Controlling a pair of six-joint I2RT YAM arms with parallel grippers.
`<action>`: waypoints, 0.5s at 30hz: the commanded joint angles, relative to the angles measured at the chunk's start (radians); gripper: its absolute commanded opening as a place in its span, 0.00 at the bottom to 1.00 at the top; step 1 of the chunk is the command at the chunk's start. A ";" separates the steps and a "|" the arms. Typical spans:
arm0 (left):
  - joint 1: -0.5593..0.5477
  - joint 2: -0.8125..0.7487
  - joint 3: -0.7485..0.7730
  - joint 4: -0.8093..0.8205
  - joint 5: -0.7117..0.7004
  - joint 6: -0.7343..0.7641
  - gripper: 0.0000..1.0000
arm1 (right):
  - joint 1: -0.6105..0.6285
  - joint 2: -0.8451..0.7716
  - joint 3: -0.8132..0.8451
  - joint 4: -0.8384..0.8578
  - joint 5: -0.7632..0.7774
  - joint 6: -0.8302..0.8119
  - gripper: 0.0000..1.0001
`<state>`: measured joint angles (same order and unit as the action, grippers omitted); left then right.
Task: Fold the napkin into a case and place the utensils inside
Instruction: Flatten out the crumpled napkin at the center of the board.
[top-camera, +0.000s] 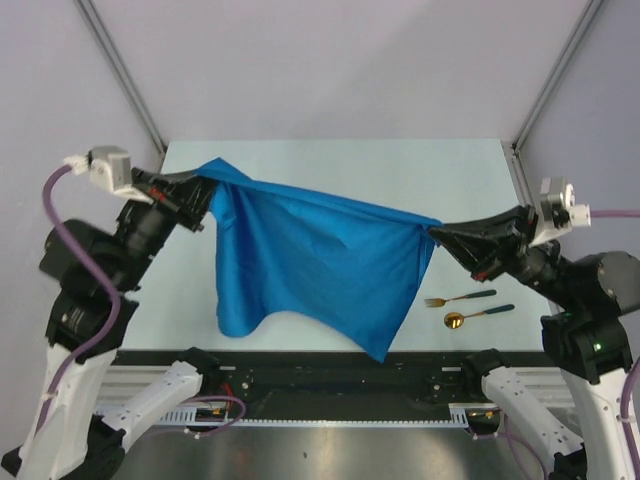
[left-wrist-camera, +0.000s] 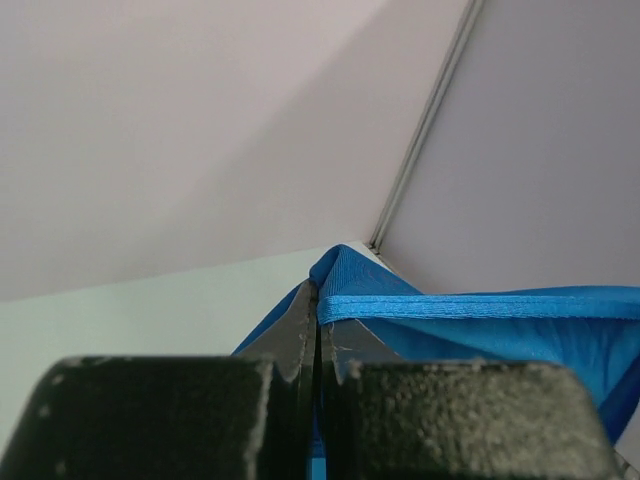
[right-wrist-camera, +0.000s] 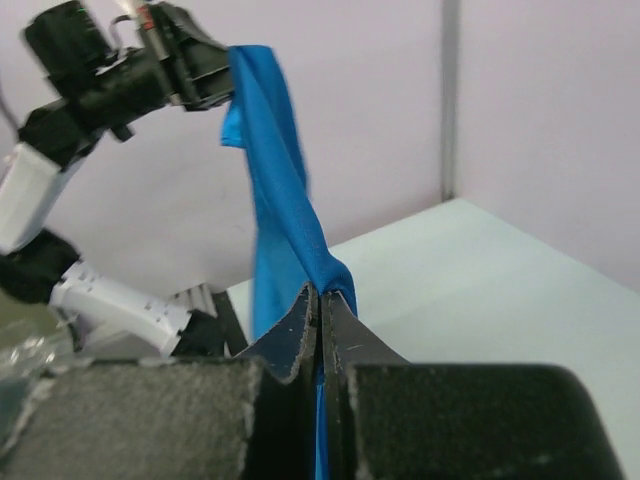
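Note:
The blue napkin (top-camera: 310, 260) hangs unfolded in the air between both arms, stretched above the table. My left gripper (top-camera: 210, 185) is shut on its upper left corner; the left wrist view shows the hem (left-wrist-camera: 470, 305) running right from the closed fingertips (left-wrist-camera: 300, 325). My right gripper (top-camera: 435, 232) is shut on the right corner, and the cloth (right-wrist-camera: 275, 170) rises from the tips in the right wrist view. A gold fork (top-camera: 458, 298) and a gold spoon (top-camera: 478, 315) with dark handles lie on the table below the right gripper. No case shape is formed.
The pale green table (top-camera: 420, 170) ends at a black rail (top-camera: 330, 370) along the near edge. Grey frame posts (top-camera: 120, 70) rise at the back corners. The left arm (right-wrist-camera: 110, 80) shows across from the right wrist camera.

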<state>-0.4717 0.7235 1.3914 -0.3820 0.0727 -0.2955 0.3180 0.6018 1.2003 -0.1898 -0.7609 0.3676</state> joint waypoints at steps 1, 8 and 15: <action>0.005 0.201 0.058 -0.056 -0.151 -0.063 0.00 | -0.002 0.127 0.013 -0.089 0.270 0.040 0.00; 0.108 0.651 0.153 -0.164 -0.255 -0.116 0.00 | -0.074 0.458 -0.146 0.103 0.451 0.027 0.00; 0.189 1.242 0.403 -0.089 -0.222 0.001 0.00 | -0.163 1.025 -0.058 0.368 0.413 -0.004 0.00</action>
<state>-0.3225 1.7344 1.6352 -0.4805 -0.1505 -0.3653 0.1970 1.4124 1.0531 0.0051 -0.3492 0.3882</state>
